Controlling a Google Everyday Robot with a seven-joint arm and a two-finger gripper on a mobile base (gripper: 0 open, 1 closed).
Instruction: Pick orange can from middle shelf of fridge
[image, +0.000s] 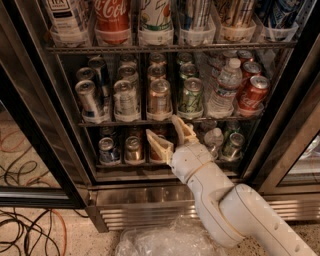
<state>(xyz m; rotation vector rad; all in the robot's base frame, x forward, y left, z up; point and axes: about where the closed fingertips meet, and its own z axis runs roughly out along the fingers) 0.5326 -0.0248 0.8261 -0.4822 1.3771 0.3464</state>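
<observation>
The orange can (159, 96) stands upright at the front of the middle shelf (100, 123) of the fridge (35, 100), in the centre lane, coppery with a silver top. My gripper (162, 126) is open, its two tan fingers spread. It sits just below and in front of the shelf's front edge, right under the orange can and not touching it. One finger (159, 143) points left, the other (183, 129) points up and left toward the orange can. The white arm comes in from the lower right.
Silver cans (90, 98) stand left of the orange can, and a water bottle (225, 87) and red Coca-Cola cans (252, 93) to its right. Tall cans (112, 15) fill the rack above, small cans (107, 150) the one below. Cables (20, 235) and crumpled plastic (160, 242) lie on the floor.
</observation>
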